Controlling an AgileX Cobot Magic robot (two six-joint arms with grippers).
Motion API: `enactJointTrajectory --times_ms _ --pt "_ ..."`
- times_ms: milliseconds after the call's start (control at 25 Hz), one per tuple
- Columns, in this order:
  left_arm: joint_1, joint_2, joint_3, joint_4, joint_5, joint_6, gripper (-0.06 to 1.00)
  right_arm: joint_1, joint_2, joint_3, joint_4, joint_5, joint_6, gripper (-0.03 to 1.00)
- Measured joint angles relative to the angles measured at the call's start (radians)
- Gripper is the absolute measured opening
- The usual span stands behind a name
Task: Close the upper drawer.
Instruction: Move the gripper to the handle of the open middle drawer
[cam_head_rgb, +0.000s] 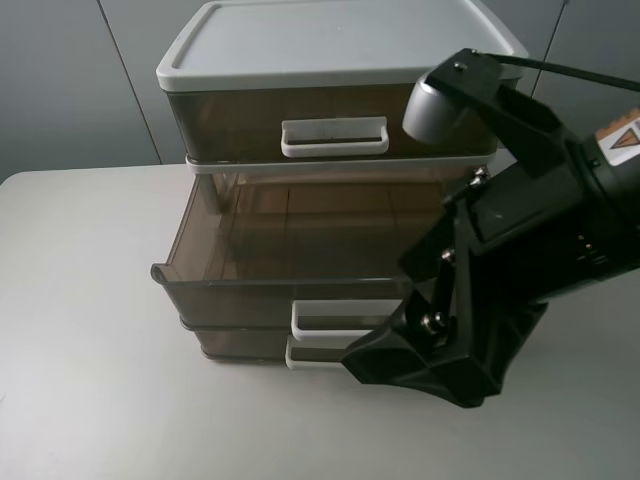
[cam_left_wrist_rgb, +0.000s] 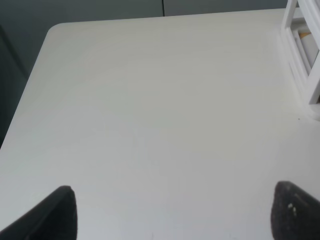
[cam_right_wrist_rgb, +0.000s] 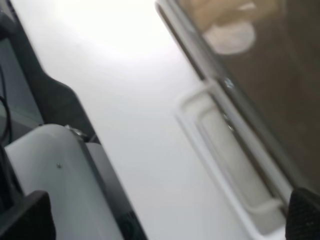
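A white counter (cam_head_rgb: 90, 330) carries a three-tier drawer unit (cam_head_rgb: 330, 40) with a grey lid and smoky brown drawers, seen from the high camera. The right arm (cam_head_rgb: 560, 230), black with a silver joint, reaches across the unit's front right corner and hides part of it.

The middle drawer (cam_head_rgb: 270, 290) stands pulled far out of the frame, its interior open to view. It is the upper of the two drawers that protrude. The top drawer (cam_head_rgb: 230, 115) sits flush under the lid. The bottom drawer (cam_head_rgb: 240, 343) juts out slightly beneath the middle one.

Each drawer front bears a white loop handle. The middle drawer's handle (cam_head_rgb: 340, 318) lies just beside the tip of the right arm; whether the two touch cannot be told.

In the right wrist view, the right end effector (cam_right_wrist_rgb: 165, 220) is spread wide with nothing between its fingers. One dark fingertip (cam_right_wrist_rgb: 25, 215) shows at each edge of the picture. A blurred white handle (cam_right_wrist_rgb: 225, 165) on a brown drawer front lies near it; which drawer it belongs to cannot be told.

In the left wrist view, the left end effector (cam_left_wrist_rgb: 175, 215) is likewise spread wide and empty above bare counter, well apart from the unit's white frame (cam_left_wrist_rgb: 300, 50).
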Motion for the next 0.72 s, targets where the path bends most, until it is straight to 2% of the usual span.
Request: enactJointTrajectory --times_ms 120,280,560,720 --pt "0.0 0.0 0.0 0.0 0.0 0.0 0.74 0.095 0.021 0.0 -0.008 -0.065 0.109 0.7" --pt "0.0 0.0 0.0 0.0 0.0 0.0 0.74 0.172 0.029 0.042 -0.011 -0.172 0.217 0.7" --pt "0.0 0.0 0.0 0.0 0.0 0.0 0.74 0.188 0.069 0.107 -0.061 -0.27 0.365 0.7" --pt "0.0 0.0 0.0 0.0 0.0 0.0 0.74 0.188 0.111 0.122 -0.06 -0.291 0.388 0.7"
